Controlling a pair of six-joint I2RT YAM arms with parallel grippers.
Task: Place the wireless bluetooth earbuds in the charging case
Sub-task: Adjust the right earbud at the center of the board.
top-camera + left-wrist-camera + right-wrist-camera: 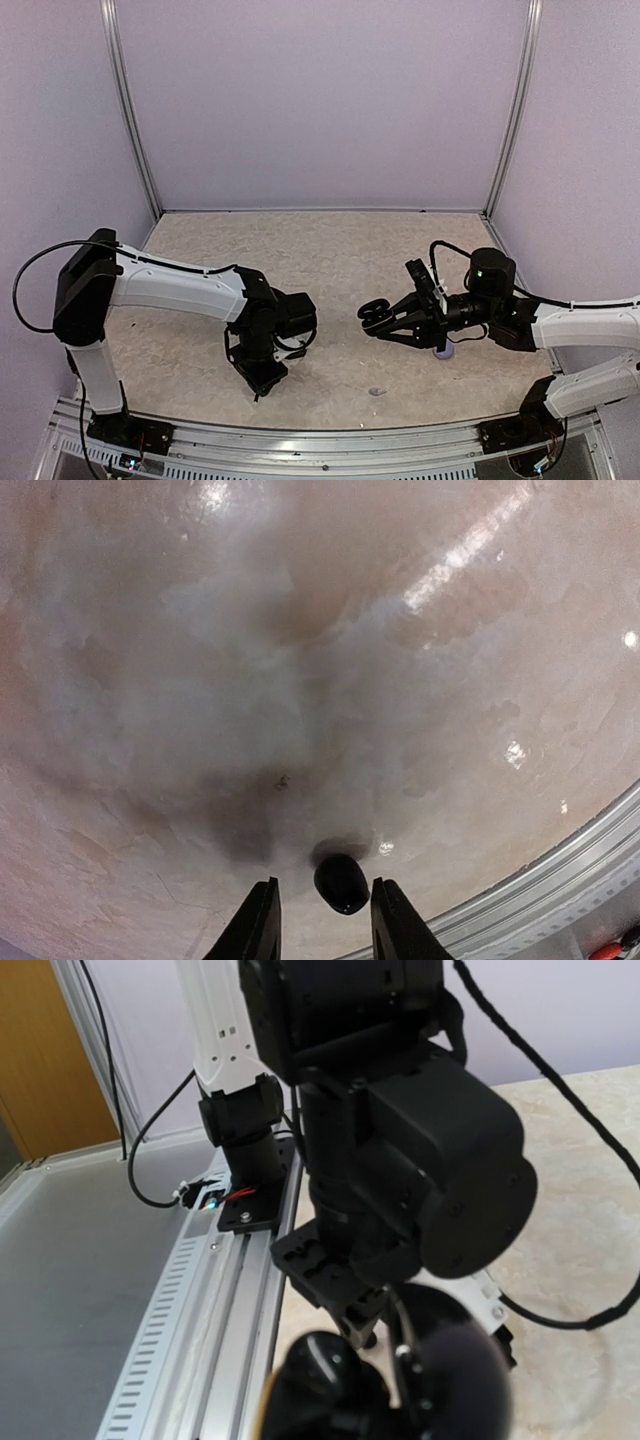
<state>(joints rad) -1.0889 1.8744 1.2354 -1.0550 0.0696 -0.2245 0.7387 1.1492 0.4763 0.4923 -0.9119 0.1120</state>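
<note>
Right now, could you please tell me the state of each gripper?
Left gripper: open, black earbud between its fingers.
Right gripper: shut on a dark rounded object.

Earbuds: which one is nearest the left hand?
The glossy black earbud, between the left hand's fingers; the pale lavender earbud lies apart, toward the right arm.

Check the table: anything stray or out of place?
A small pale object, maybe an earbud, lies alone near the front rail. A lavender item sits half hidden under the right arm; I cannot tell what.
</note>
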